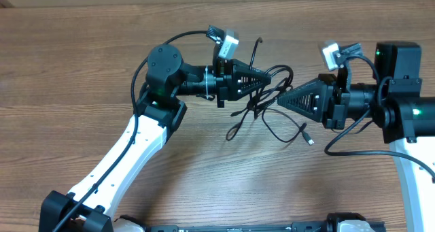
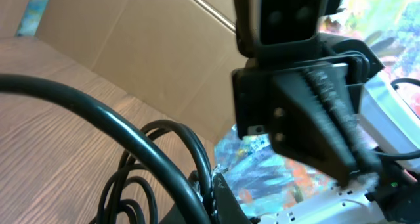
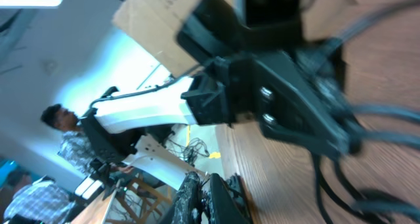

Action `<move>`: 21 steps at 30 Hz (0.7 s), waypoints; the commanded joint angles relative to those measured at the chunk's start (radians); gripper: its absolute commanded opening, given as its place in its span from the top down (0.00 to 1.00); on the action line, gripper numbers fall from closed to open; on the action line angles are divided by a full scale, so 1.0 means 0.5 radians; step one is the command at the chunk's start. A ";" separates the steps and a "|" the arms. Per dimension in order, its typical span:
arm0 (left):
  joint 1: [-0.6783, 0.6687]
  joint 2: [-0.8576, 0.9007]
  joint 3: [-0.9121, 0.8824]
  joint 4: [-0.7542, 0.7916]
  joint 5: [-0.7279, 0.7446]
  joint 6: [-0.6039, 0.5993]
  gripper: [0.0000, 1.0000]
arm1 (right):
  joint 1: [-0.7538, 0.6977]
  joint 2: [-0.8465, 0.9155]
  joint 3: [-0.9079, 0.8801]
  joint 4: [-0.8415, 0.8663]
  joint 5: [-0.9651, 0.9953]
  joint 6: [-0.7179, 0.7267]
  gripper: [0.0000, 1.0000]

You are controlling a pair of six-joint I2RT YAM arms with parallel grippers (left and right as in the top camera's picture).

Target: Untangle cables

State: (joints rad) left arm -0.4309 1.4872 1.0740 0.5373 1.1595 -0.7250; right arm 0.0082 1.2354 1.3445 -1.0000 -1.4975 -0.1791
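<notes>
The cables point(image 1: 266, 94) are thin black cords tangled in the air above the wooden table. One silver-tipped plug end point(image 1: 309, 141) hangs to the front right, and another end point(image 1: 232, 133) trails to the front left. My left gripper point(image 1: 264, 81) points right into the tangle and is shut on a cable. That cable crosses close in front of its fingers in the left wrist view point(image 2: 172, 178). My right gripper point(image 1: 280, 101) points left, its tip at the tangle's right edge. Its fingers point(image 3: 211, 201) are pressed together with no cable seen between them. Blurred cables point(image 3: 341, 178) lie beyond them.
A cardboard wall point(image 2: 131, 46) stands behind the table. Both arms' thick black wires point(image 1: 146, 58) loop near their wrists. People and furniture point(image 3: 72, 152) show past the table edge in the right wrist view.
</notes>
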 commanded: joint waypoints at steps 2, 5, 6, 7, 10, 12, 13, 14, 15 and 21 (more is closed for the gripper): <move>0.014 -0.011 0.017 -0.050 0.024 0.108 0.96 | 0.007 -0.008 0.010 0.048 -0.137 0.006 0.96; 0.014 -0.011 0.017 -0.011 0.024 0.114 0.96 | 0.005 -0.008 0.010 0.049 -0.091 0.009 0.94; 0.014 -0.011 0.017 -0.001 0.021 0.114 0.96 | 0.005 -0.008 0.010 0.043 -0.039 0.039 0.81; 0.014 -0.011 0.017 0.021 0.020 0.114 0.96 | 0.005 -0.008 0.010 0.044 0.047 0.111 0.71; 0.016 -0.011 0.017 0.076 0.021 0.113 0.96 | 0.005 -0.008 0.010 0.062 0.335 0.391 0.66; 0.027 -0.011 0.017 0.094 0.025 0.113 0.96 | 0.005 -0.008 0.010 0.078 0.518 0.587 0.64; 0.038 -0.011 0.017 0.096 0.021 0.113 0.96 | 0.005 -0.008 0.010 0.079 0.616 0.681 0.60; 0.049 -0.011 0.017 0.100 0.014 0.112 0.96 | 0.006 -0.008 0.010 0.077 0.655 0.718 0.59; 0.065 -0.011 0.017 0.101 -0.003 0.108 0.96 | 0.006 -0.008 0.010 0.076 0.675 0.730 0.58; 0.072 -0.011 0.017 0.265 -0.147 -0.159 0.96 | 0.008 -0.008 0.008 0.076 0.707 0.723 0.28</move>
State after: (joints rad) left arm -0.3977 1.4872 1.0737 0.6136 1.1286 -0.7288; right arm 0.0082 1.2354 1.3445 -0.9661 -1.1950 0.1497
